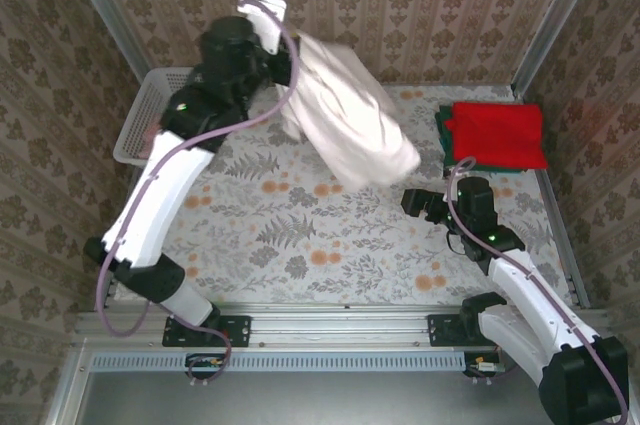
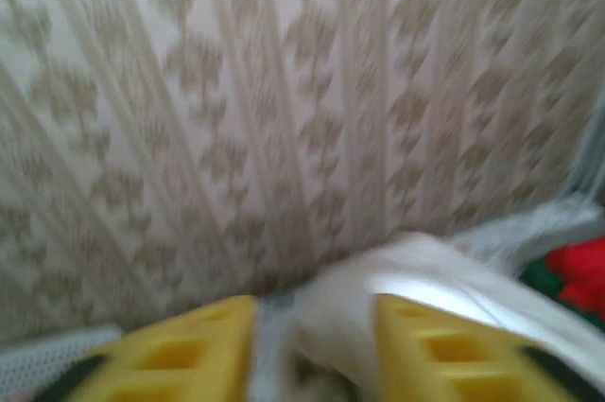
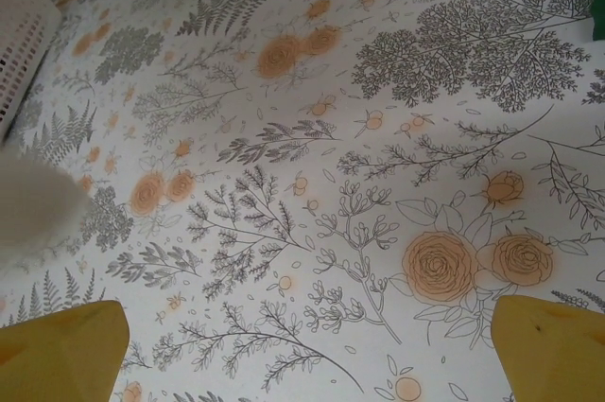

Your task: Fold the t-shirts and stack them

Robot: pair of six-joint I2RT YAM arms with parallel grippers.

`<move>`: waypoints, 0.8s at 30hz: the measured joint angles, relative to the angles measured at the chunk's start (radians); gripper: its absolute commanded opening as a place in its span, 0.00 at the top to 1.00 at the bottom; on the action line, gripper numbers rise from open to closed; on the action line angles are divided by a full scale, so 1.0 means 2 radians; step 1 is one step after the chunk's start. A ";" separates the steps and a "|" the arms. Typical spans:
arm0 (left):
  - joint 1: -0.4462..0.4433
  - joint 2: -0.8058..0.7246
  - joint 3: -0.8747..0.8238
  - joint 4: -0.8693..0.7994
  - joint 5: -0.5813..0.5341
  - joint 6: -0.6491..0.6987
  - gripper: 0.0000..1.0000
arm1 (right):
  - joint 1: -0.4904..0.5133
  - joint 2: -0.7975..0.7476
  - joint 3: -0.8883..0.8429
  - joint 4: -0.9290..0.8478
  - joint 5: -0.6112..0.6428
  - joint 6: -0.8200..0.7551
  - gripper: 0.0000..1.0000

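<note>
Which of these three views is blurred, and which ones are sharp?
Left wrist view: heavy motion blur, the wallpaper smeared into streaks, the left fingers and cream-white t-shirt soft-edged. Right wrist view: the tablecloth print is crisp; the right fingers look slightly soft. Top external view: evenly lit and mostly sharp.

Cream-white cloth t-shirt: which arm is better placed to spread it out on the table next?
Left, probably. The cream-white cloth t-shirt hangs at the left pincer, cloth between its yellow fingers. The right pincer sits open low over the floral tablecloth, apart from the shirt.
</note>
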 measured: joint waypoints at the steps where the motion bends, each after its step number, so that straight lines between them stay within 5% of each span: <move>1: 0.012 0.016 -0.023 0.002 -0.002 -0.011 0.10 | 0.000 0.000 -0.002 0.000 -0.002 0.003 0.03; 3: 0.035 0.056 -0.060 -0.001 -0.009 -0.032 0.00 | 0.000 0.000 -0.009 0.002 -0.009 0.007 0.04; 7: 0.064 0.117 -0.155 -0.007 -0.033 -0.057 0.00 | 0.000 0.001 -0.016 -0.005 -0.022 0.013 0.09; 12: 0.045 0.067 -0.310 0.002 -0.035 -0.068 0.00 | 0.024 -0.002 -0.021 -0.014 -0.023 0.031 0.12; 18: -0.094 -0.109 -0.499 0.092 0.020 -0.072 0.01 | 0.092 0.034 -0.021 -0.049 0.042 0.054 0.18; 21: -0.180 -0.108 -0.540 0.140 0.048 -0.078 0.02 | 0.073 0.055 -0.021 -0.071 0.085 0.070 0.27; 24: -0.231 -0.058 -0.551 0.161 0.054 -0.080 0.01 | 0.034 0.073 -0.016 -0.088 0.114 0.087 0.19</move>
